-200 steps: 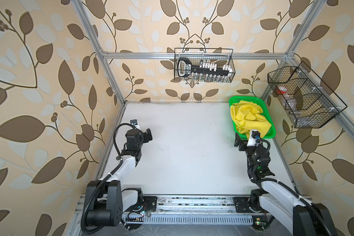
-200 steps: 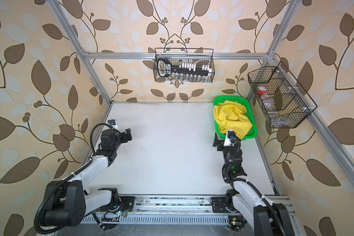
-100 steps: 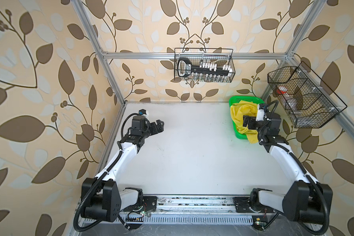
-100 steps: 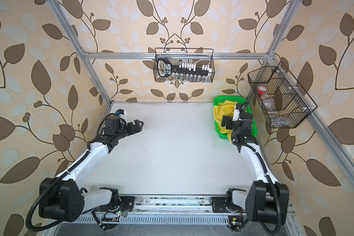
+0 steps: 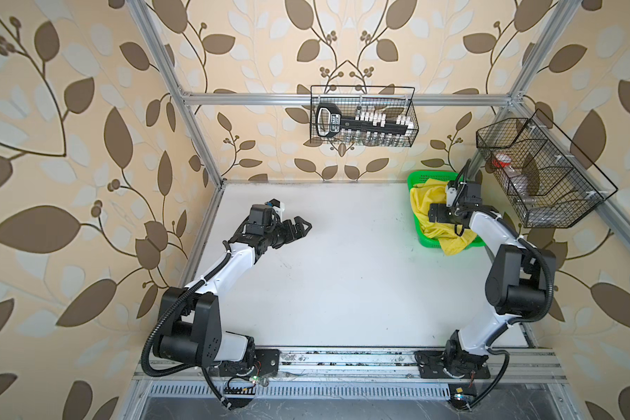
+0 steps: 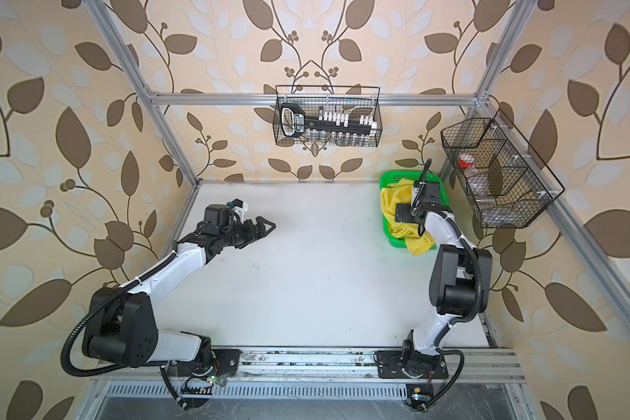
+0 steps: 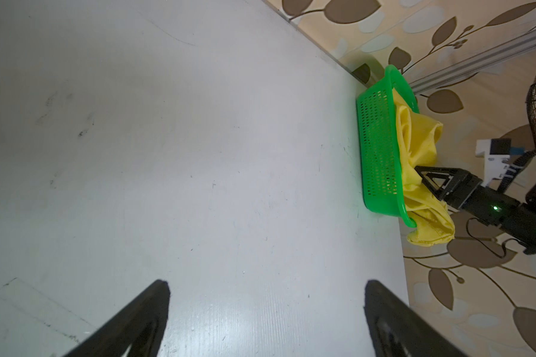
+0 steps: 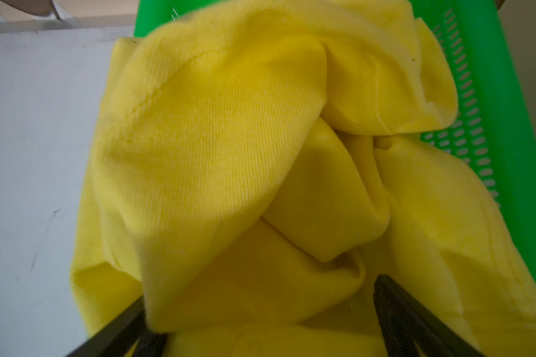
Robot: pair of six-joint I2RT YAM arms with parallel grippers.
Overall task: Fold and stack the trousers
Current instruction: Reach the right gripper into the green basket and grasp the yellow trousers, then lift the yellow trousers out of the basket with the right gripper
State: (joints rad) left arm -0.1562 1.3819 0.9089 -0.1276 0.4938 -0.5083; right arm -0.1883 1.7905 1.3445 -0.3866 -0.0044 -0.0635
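While the left gripper (image 5: 303, 228) hangs with fingers spread near the tabletop's (image 5: 342, 291) left edge, bare white surface runs to the far right corner, where crumpled trousers (image 5: 424, 205) fill a basket (image 5: 419, 179), spilling over its near rim; the right gripper (image 8: 260, 296) stands wide-fingered among the folds.

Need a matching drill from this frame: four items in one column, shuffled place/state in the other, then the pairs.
Items
1. trousers
2. green basket
3. left gripper
4. right gripper

Place or state
A. open above the table, nothing between its fingers
B. stands at the table's far right corner
C. open, fingers down in the yellow cloth
D. crumpled, one end hanging over the basket's rim

Pairs: 1-D, 2-B, 3-A, 4-C
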